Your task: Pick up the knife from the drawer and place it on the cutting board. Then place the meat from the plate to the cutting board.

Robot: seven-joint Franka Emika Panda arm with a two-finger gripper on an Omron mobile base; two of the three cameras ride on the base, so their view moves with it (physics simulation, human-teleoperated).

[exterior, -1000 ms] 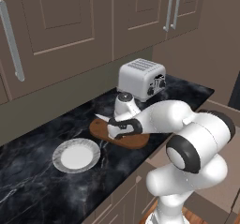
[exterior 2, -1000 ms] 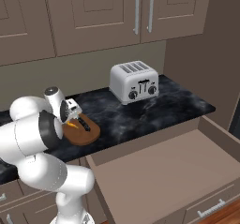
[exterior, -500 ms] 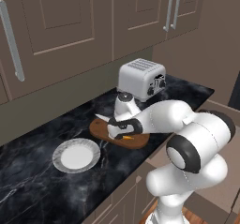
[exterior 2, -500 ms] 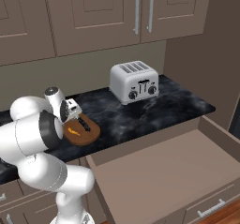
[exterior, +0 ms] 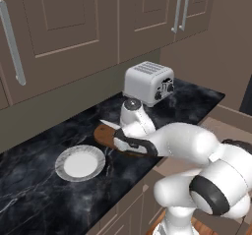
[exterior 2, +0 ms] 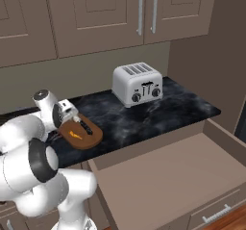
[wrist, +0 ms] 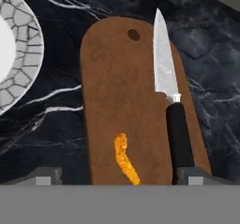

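**Jaws spread, meat left on board**

Opened wide since 1 second ago, the gripper [wrist: 117,176] holds nothing. Between its 2 fingertips lies the meat [wrist: 124,159], flat on the cutting board [wrist: 126,92]. Beside it rests the knife [wrist: 169,106], along the board's edge. The plate [exterior: 79,163] is bare.

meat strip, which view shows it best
The hand view: the meat lies mostly unobstructed and large on the cutting board, left of the knife. The right base view shows it as a small orange sliver; in the left base view the arm covers it.
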